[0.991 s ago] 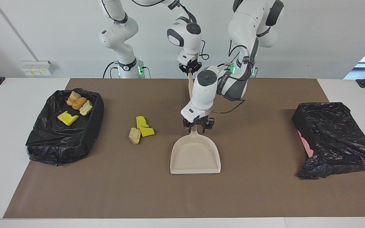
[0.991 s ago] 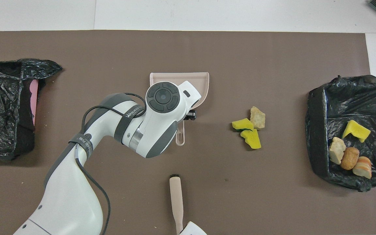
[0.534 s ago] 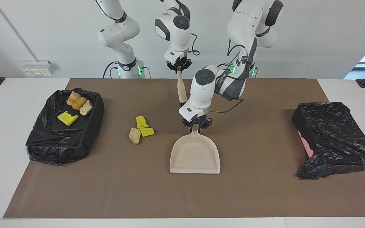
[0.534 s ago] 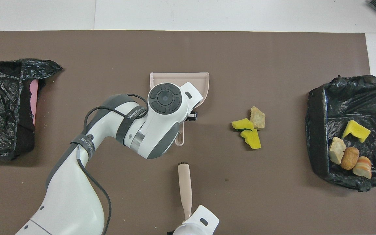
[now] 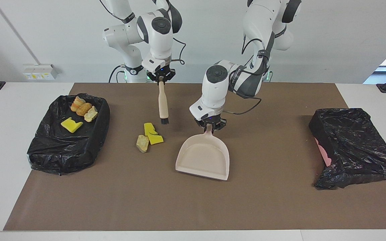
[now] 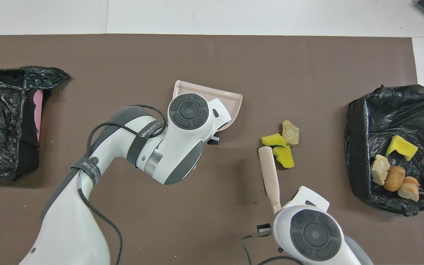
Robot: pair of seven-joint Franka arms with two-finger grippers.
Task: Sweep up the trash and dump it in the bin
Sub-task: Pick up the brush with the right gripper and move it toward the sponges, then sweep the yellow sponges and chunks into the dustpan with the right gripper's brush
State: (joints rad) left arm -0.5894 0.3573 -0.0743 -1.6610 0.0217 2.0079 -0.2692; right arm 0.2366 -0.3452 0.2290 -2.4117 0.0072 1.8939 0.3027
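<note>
Yellow sponge chunks (image 5: 152, 134) and a tan lump (image 5: 142, 143) lie just below the brush (image 5: 163, 104) – handle near-level – clenched in the right gripper (image 5: 160, 76); the left gripper (image 5: 209, 125), grasping the dustpan (image 5: 203, 157) handle, stands beside them.

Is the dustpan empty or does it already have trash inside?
Empty. The dustpan shows only its bare pale floor, and three scraps lie on the mat beside it, toward the right arm's end.

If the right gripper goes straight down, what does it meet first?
Probably bare brown mat. The right gripper holds the brush roughly level, bristles down, beside the loose scraps on the robots' side; whether it would clip them is unclear.
</note>
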